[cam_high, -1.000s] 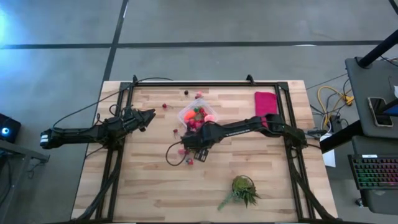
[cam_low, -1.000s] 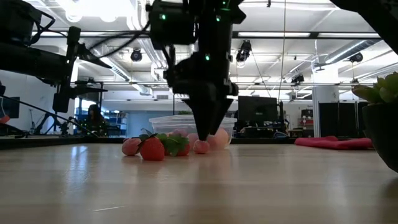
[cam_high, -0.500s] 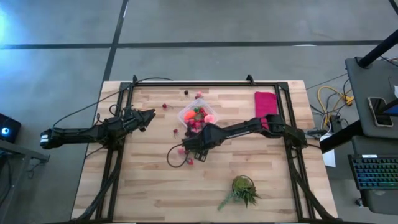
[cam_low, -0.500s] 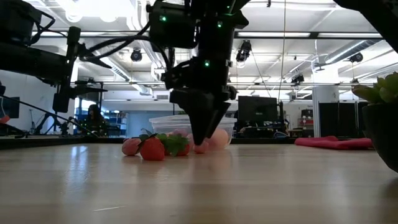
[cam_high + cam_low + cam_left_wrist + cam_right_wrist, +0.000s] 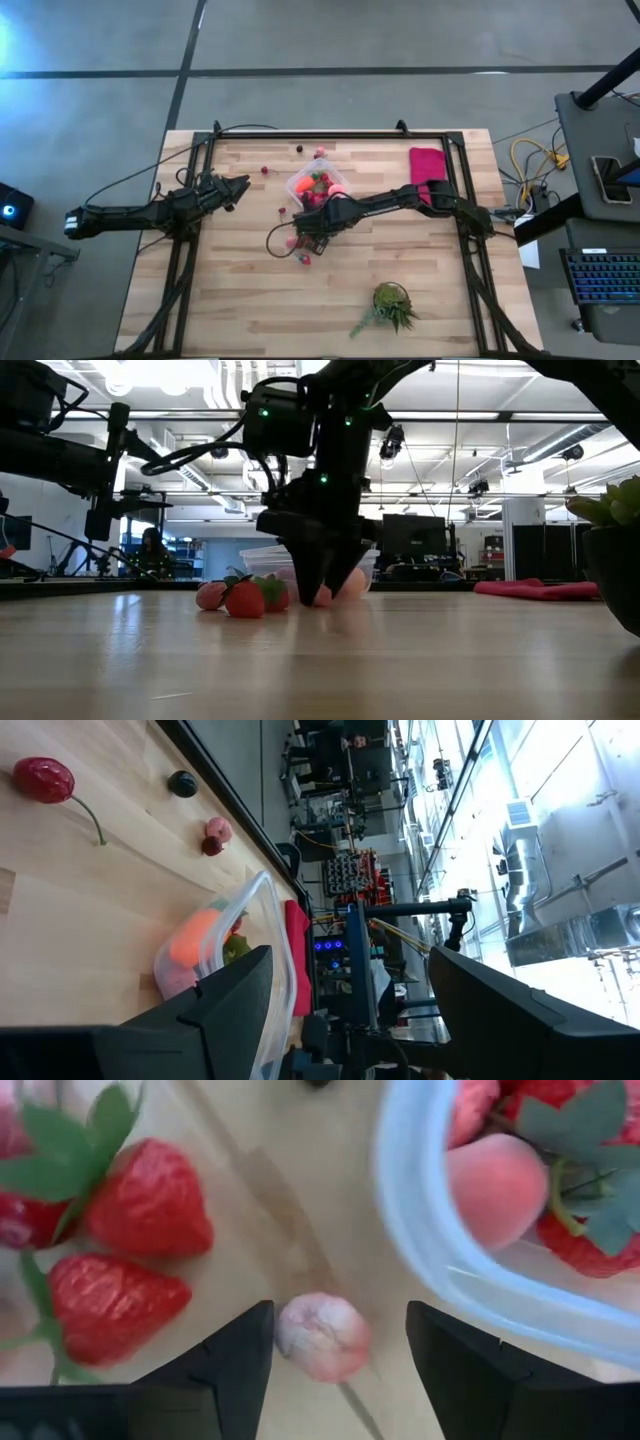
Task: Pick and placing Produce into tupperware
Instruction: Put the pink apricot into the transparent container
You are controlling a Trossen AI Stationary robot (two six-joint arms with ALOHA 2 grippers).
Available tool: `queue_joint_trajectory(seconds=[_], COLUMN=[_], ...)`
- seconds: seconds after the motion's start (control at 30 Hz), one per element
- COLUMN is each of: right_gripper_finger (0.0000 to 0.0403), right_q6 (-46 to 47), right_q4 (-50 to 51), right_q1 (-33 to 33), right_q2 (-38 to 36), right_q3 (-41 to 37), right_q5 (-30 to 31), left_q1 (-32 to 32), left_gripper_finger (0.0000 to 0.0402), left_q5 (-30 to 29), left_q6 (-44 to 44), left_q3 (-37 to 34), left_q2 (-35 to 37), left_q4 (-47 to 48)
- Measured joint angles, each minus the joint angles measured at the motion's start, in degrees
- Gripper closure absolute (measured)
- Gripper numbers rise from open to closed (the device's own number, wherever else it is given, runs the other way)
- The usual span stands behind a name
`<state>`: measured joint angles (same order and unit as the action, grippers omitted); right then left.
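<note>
Pick phase, right arm. A pale pink berry (image 5: 322,1336) lies on the bare table (image 5: 240,300) at lower centre of the right wrist view, between the two dark fingers (image 5: 232,1375) of the right gripper (image 5: 312,243) and apparently not yet pinched; the fingers stand apart, one on each side of it. Just beside it, at upper right of that view, curves the clear wall of the tupperware (image 5: 420,1250), which already holds a peach-coloured piece (image 5: 495,1188) and strawberries. Two loose strawberries (image 5: 135,1250) lie at left of the same view (further candidates for picking).

In the high view the tupperware (image 5: 297,184) sits at centre of the table, slightly toward the top of the frame, with the right gripper just below it; stray small pieces lie near the upper edge of the table. In the low view the gripper's tip reaches down to table level among the red pieces.

Judged next move: close on the berry, lift clear of the rim, then carry it the short way over the wall and release.

The left gripper (image 5: 232,188) waits at mid-left of the high view, fingers apart and holding nothing.
</note>
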<state>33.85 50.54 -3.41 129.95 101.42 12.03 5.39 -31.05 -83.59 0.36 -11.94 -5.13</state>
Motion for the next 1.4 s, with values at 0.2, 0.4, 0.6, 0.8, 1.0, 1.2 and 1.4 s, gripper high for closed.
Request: queue_joint_trajectory(seconds=[0.2, 0.4, 0.6, 0.8, 1.0, 1.2, 1.4], right_gripper_finger=[0.0184, 0.0184, 0.0194, 0.0205, 0.0214, 0.0210, 0.0208], right_q6=[-0.2, 2.8, 4.4, 9.3, 11.7, 12.7, 12.6], right_q4=[0.0, 0.0, 2.2, 7.3, 7.5, 6.6, 3.3], right_q1=[0.7, 2.0, 1.9, 2.3, 2.2, 2.2, 2.2], right_q2=[0.0, 0.0, 0.0, 0.0, 0.0, 0.0, 0.0], right_q3=[1.1, 2.6, 2.7, 2.6, 3.3, 3.3, 3.3], right_q5=[-2.0, -9.2, -9.5, -9.4, -9.4, -8.9, -8.1], left_q1=[0.0, 0.0, 0.0, 0.0, 0.0, 0.0, 0.0], left_gripper_finger=[0.0146, 0.0146, 0.0146, 0.0146, 0.0146, 0.0146, 0.0146], left_q5=[0.0, 0.0, 0.0, 0.0, 0.0, 0.0, 0.0], left_q6=[0.0, 0.0, 0.0, 0.0, 0.0, 0.0, 0.0], left_q3=[0.0, 0.0, 0.0, 0.0, 0.0, 0.0, 0.0], left_q2=[0.0, 0.0, 0.0, 0.1, 0.0, 0.0, 0.0], left_q4=[0.0, 0.0, 0.0, 0.0, 0.0, 0.0, 0.0])
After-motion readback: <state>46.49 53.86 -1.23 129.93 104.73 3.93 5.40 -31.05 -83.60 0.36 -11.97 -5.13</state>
